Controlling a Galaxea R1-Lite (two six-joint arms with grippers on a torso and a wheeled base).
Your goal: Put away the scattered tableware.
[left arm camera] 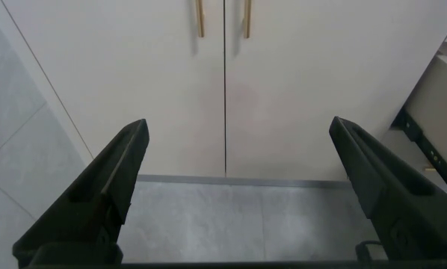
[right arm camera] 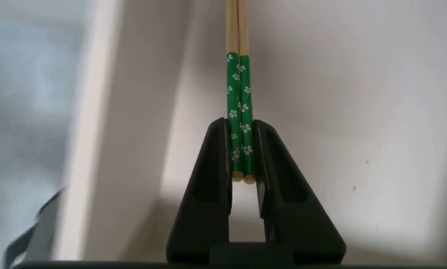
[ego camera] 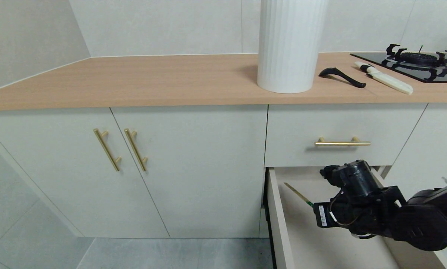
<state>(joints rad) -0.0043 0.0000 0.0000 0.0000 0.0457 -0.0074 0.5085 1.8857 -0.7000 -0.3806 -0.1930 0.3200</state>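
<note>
Over the open drawer (ego camera: 279, 209), the right gripper (right arm camera: 243, 153) is clamped on 2 green-ended chopsticks (right arm camera: 238, 82). Lower them flat, parallel to the drawer's side wall, releasing only once they lie on its floor. Meanwhile the left gripper (left arm camera: 238, 138) hangs spread wide, empty, facing the cupboard doors (left arm camera: 134, 75)

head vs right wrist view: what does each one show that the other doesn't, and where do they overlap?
Head view adds: the countertop with a white ribbed canister, a black utensil, a white knife and the hob; the cabinet doors; the closed upper drawer.
Right wrist view adds: the chopsticks are a pair with green flowered ends, clamped between the fingers.
Shared: right gripper, chopsticks, and the open drawer beneath them.
</note>
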